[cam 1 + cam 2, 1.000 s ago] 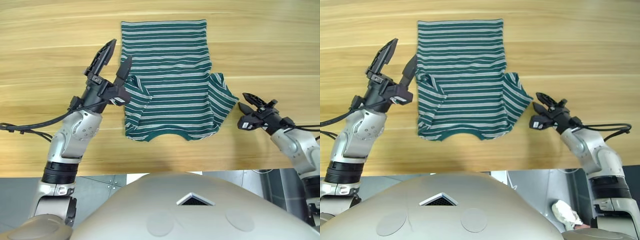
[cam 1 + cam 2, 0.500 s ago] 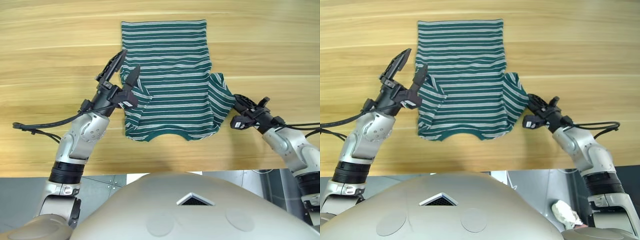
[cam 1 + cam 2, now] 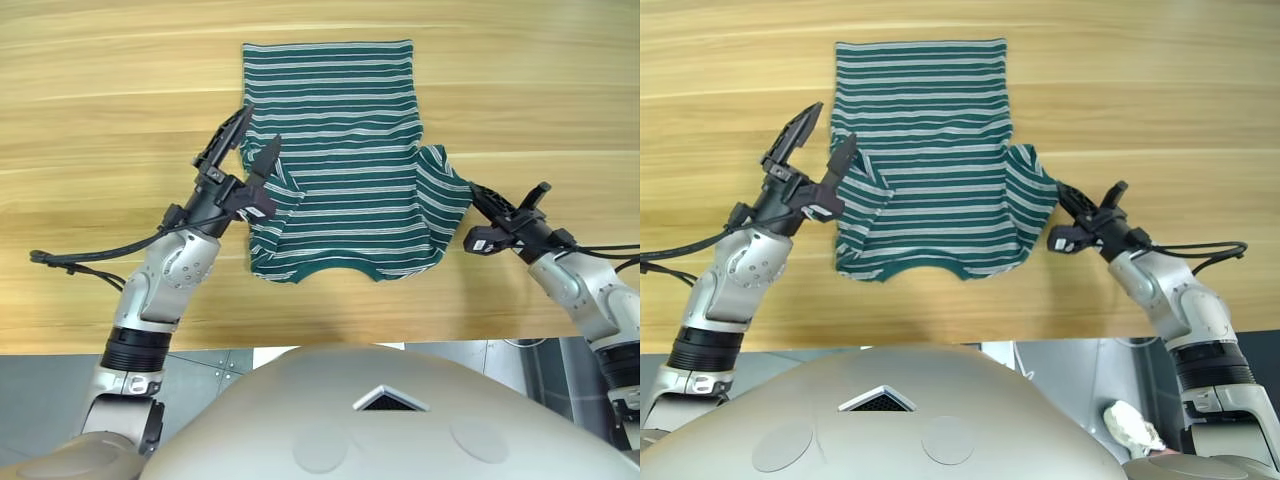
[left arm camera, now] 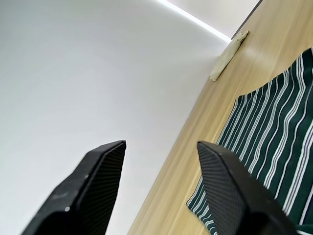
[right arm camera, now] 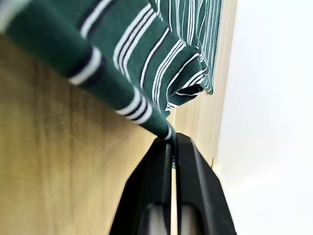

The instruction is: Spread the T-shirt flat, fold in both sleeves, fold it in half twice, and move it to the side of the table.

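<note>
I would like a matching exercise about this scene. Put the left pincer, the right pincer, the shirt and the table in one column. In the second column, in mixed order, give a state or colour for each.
Column one:
1. left pincer
2. right pincer
3. shirt
4. table

Column two:
a. light wood
b. shut on the edge of the cloth
c. green with white stripes
d. open, holding nothing

Pairs: 1-d, 2-b, 3-c, 4-a
</note>
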Motion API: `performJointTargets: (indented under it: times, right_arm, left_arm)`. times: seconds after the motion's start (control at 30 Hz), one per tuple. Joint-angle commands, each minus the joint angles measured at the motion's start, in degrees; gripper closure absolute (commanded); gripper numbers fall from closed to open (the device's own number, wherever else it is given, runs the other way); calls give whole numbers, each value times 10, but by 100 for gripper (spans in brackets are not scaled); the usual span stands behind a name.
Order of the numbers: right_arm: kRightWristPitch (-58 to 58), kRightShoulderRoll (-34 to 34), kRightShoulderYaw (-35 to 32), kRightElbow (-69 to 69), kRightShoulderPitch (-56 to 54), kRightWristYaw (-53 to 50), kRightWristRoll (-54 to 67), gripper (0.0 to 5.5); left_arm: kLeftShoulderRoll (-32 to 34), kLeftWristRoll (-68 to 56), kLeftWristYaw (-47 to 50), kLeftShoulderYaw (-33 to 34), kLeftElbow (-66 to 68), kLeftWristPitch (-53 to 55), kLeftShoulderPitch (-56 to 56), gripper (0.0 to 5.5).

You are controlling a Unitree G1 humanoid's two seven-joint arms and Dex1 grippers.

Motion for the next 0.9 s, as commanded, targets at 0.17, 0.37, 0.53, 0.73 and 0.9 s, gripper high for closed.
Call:
performJointTargets:
  times: [0.17,0.37,0.53,0.73,0.9]
  right_arm:
    - [-27,34,-10,-65,9,-8,62,550]
    - [-28,50,-18,-87,2,-3,71,550]
    - [-33,61,-4,-95,-3,6,66,550]
    - [-49,94,54,-103,-36,32,48,550]
    - [-55,111,82,-89,-57,38,31,550]
  left_arm:
    - [-14,-19,1,4,12,-4,4,278]
    - [-17,-18,0,4,23,-6,2,278]
    - [-18,-19,0,4,31,-9,-3,278]
    - [-23,-16,2,1,37,-9,-5,278]
    - [-24,-9,3,-3,45,-11,-6,278]
